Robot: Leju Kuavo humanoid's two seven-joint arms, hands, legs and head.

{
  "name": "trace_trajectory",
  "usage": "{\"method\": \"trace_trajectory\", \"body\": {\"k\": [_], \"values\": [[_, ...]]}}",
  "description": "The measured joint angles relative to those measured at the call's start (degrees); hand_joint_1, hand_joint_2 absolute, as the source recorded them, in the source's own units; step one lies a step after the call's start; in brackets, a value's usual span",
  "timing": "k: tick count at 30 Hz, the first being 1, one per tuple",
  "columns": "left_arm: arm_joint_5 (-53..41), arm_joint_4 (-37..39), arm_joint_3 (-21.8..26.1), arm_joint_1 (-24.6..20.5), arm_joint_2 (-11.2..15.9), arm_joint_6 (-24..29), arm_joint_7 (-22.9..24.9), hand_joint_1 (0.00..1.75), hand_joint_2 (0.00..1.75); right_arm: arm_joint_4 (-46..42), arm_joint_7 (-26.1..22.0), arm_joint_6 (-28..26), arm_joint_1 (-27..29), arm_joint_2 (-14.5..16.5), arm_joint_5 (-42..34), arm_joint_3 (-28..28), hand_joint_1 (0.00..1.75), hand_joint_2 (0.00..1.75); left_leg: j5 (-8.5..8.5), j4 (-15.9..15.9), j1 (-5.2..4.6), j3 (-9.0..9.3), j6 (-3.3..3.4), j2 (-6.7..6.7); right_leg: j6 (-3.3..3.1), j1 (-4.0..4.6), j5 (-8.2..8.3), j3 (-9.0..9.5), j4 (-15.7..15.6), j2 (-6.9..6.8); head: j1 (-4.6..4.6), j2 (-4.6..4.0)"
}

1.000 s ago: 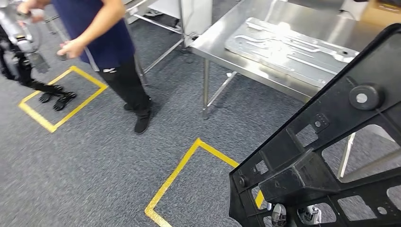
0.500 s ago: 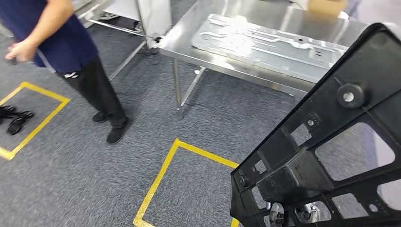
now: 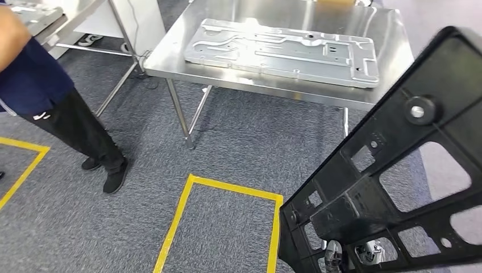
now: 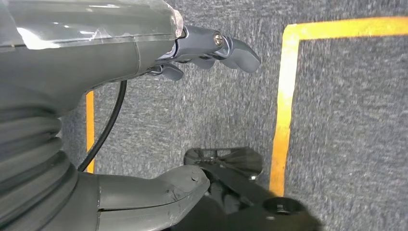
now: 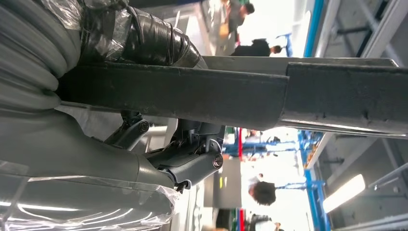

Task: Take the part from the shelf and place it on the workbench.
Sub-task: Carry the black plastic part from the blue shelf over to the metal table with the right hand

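A large black plastic frame part with cut-out windows (image 3: 392, 187) is held up tilted close to the camera, off the floor, near the stainless steel workbench (image 3: 392, 51) but not on it. In the right wrist view the right hand (image 5: 159, 144) grasps a flat bar of this part (image 5: 240, 96), thumb on one side and fingers on the other. The left hand (image 4: 159, 110) hangs over grey carpet, fingers (image 4: 226, 45) and thumb apart, holding nothing. A flat embossed silver metal panel (image 3: 284, 51) lies on the workbench top. On the carpet in front of the workbench, a yellow tape rectangle (image 3: 187, 216) marks the floor. Beside the workbench stands a person in a dark blue top and black trousers (image 3: 62, 114).
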Motion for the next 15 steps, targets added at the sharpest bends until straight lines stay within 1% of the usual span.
{"method": "trace_trajectory", "body": {"k": [1,2,3,4,5,6,7,8,9,10,11,13,14,15], "values": [[0.0,0.0,0.0,0.0,0.0,0.0,0.0,0.0,1.75,0.0,0.1,-0.1,0.0,0.0,0.2,0.0,1.75,1.75,1.57,-1.3,0.0,0.3,0.06,-0.01,0.05,0.01,-0.1,0.07,0.1,0.4,0.0,0.0],[0.0,0.0,0.0,0.0,0.0,0.0,0.1,0.0,1.75,0.0,0.1,-0.2,0.0,0.0,0.3,0.0,1.75,1.75,3.9,-4.6,0.01,1.53,0.18,-0.06,0.16,0.0,-0.25,0.15,0.3,0.73,0.0,0.0],[0.0,0.0,0.0,0.0,0.0,0.0,0.1,0.0,1.75,0.0,0.1,-0.2,0.0,0.0,0.4,0.0,1.75,1.75,5.87,-8.5,0.0,3.07,0.38,-0.26,0.36,-0.01,-0.45,0.17,0.6,0.97,0.01,0.0],[0.0,0.0,0.0,0.0,0.0,0.0,0.0,0.0,1.75,0.0,0.1,-0.3,0.0,0.0,0.4,0.0,1.75,1.75,7.28,-11.7,-0.07,4.34,0.66,-0.47,0.64,0.07,-0.66,0.1,0.9,1.18,0.01,0.0],[0.1,0.0,0.0,-0.1,0.0,-0.1,0.0,0.0,1.75,0.0,0.1,-0.5,0.0,0.0,0.5,0.0,1.75,1.75,7.96,-13.8,-0.18,5.11,0.93,-0.67,0.93,0.13,-0.8,-0.03,1.2,1.3,0.01,0.0],[0.1,0.0,0.0,-0.1,0.0,-0.1,0.0,0.0,1.75,0.0,0.2,-0.8,0.0,0.0,0.5,0.1,1.75,1.75,7.96,-14.6,-0.31,5.32,1.22,-0.81,1.23,0.2,-0.85,-0.17,1.3,1.38,0.02,0.0],[0.0,0.0,0.0,-0.1,0.0,-0.1,0.0,0.0,1.75,0.0,0.3,-1.1,0.0,0.0,0.6,0.1,1.75,1.75,8.03,-14.7,-0.43,5.28,1.48,-0.8,1.55,0.25,-0.8,-0.24,1.3,1.44,0.01,0.0],[0.0,-0.1,0.0,-0.1,0.0,-0.2,-0.1,0.0,1.75,0.0,0.3,-1.5,0.1,0.0,0.7,0.1,1.75,1.75,8.21,-14.9,-0.34,5.31,1.83,-0.72,1.84,0.2,-0.79,-0.27,1.3,1.46,0.01,0.0],[0.1,-0.1,0.0,-0.1,0.0,-0.3,-0.1,0.0,1.75,0.0,0.3,-1.8,0.1,-0.1,0.7,0.2,1.75,1.75,8.43,-15.1,-0.24,5.39,2.22,-0.63,2.16,0.16,-1.11,-0.38,1.6,1.26,0.02,0.0],[0.2,-0.1,0.0,-0.1,0.0,-0.4,-0.2,0.0,1.75,0.0,0.4,-2.0,0.0,-0.1,0.9,0.3,1.75,1.75,8.66,-15.4,-0.12,5.45,2.64,-0.51,2.46,0.11,-1.98,-0.85,2.7,0.94,0.02,0.0],[0.3,-0.1,0.0,-0.1,0.0,-0.6,-0.2,0.0,1.75,0.0,0.4,-2.4,0.0,-0.2,1.1,0.4,1.75,1.75,8.84,-15.6,-0.01,5.46,2.98,-0.37,2.73,0.04,-3.48,-1.88,5.0,0.55,0.02,0.0],[0.5,-0.1,0.1,0.0,0.0,-0.9,-0.3,0.0,1.75,0.0,0.5,-3.2,0.0,-0.4,1.7,0.6,1.75,1.75,8.86,-15.7,-0.09,5.35,3.28,-0.06,3.16,-0.1,-7.15,-5.24,12.1,-0.06,0.03,0.0],[0.5,-0.1,0.1,0.0,0.0,-1.0,-0.3,0.0,1.75,0.0,0.7,-3.7,-0.1,-0.5,2.2,0.8,1.75,1.75,8.77,-15.7,-0.13,5.31,3.31,0.09,3.31,-0.14,-8.2,-6.8,15.3,-0.16,0.03,0.0],[0.5,-0.1,0.1,0.1,0.0,-1.0,-0.3,0.0,1.75,0.0,0.8,-4.2,0.0,-0.6,2.7,0.9,1.75,1.75,8.65,-15.7,-0.15,5.35,3.31,0.2,3.37,-0.16,-8.14,-7.52,16.8,-0.25,0.03,0.0]]}}
